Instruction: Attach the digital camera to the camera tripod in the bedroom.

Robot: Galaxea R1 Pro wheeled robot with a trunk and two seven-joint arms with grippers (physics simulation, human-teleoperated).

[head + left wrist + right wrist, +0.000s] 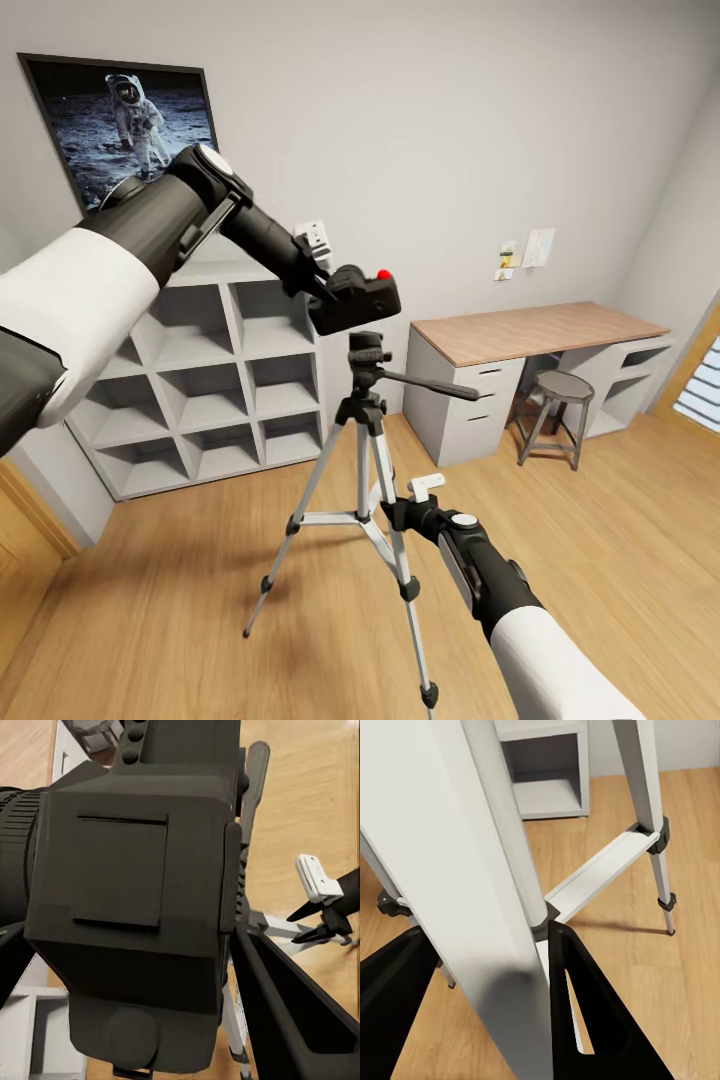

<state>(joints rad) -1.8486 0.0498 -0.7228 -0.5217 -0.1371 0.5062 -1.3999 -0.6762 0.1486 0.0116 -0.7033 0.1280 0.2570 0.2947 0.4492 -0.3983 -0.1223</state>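
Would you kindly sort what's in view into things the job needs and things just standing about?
Needed: camera, held in the left gripper; tripod, one leg between the right gripper's jaws.
Standing about: stool, desk, cube shelf, astronaut poster.

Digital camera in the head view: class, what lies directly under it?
Under the digital camera, held by the left hand, stands the camera tripod, its black head just below. Whether they touch cannot be told; the camera's underside is hidden.

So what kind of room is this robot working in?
Probably a bedroom or study in a home. There is a wood-topped white desk with a small stool, a white cube shelf and an astronaut poster on a pale grey wall, over a light wood floor.
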